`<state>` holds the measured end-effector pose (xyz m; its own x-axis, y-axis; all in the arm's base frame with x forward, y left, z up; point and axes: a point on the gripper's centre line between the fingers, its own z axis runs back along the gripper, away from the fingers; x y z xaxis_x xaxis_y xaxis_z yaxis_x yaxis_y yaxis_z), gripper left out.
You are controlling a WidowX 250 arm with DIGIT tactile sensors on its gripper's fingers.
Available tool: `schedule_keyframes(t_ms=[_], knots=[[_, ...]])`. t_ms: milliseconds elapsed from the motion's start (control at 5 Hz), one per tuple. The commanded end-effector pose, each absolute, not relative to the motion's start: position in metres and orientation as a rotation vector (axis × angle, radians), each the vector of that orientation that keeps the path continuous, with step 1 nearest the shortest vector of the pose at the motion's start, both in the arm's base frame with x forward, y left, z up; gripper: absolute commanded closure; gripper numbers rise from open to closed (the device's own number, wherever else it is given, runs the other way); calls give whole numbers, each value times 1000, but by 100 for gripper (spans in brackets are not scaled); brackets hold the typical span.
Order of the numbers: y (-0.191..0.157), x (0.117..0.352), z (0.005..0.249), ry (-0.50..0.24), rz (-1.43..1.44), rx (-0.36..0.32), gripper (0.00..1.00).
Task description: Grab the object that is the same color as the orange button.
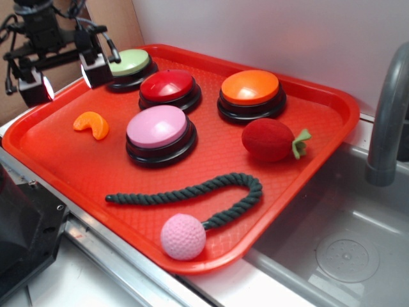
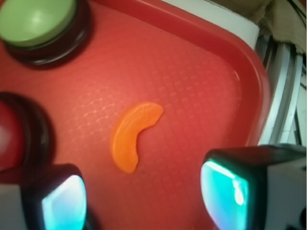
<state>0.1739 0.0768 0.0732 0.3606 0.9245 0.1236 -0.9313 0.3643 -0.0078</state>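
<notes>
The object, a small glossy orange crescent (image 1: pixel 92 124) (image 2: pixel 134 135), lies flat on the red tray (image 1: pixel 70 160) near its left side. The orange button (image 1: pixel 250 93), a large orange dome on a black base, stands at the tray's back right and is out of the wrist view. My gripper (image 1: pixel 64 78) (image 2: pixel 144 196) hovers above the tray's back left corner, open, with nothing between its fingers. In the wrist view the crescent sits just ahead of the gap between the two fingers, apart from both.
A green button (image 1: pixel 131 66) (image 2: pixel 36 21) stands at the tray's back left; a red button (image 1: pixel 169 88) and a pink button (image 1: pixel 160 132) crowd the tray's middle. A red plush strawberry (image 1: pixel 271 139), a dark rope (image 1: pixel 192 192) and a pink ball (image 1: pixel 183 236) lie toward the front. A sink with faucet (image 1: pixel 386 115) is on the right.
</notes>
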Motion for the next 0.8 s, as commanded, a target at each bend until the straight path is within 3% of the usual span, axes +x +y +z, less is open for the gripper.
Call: schedule_keyframes(t_ms=[0,600], knots=[[87,173,48,-95,1251,24,0],[80,181,23,-92,1209,19,0]])
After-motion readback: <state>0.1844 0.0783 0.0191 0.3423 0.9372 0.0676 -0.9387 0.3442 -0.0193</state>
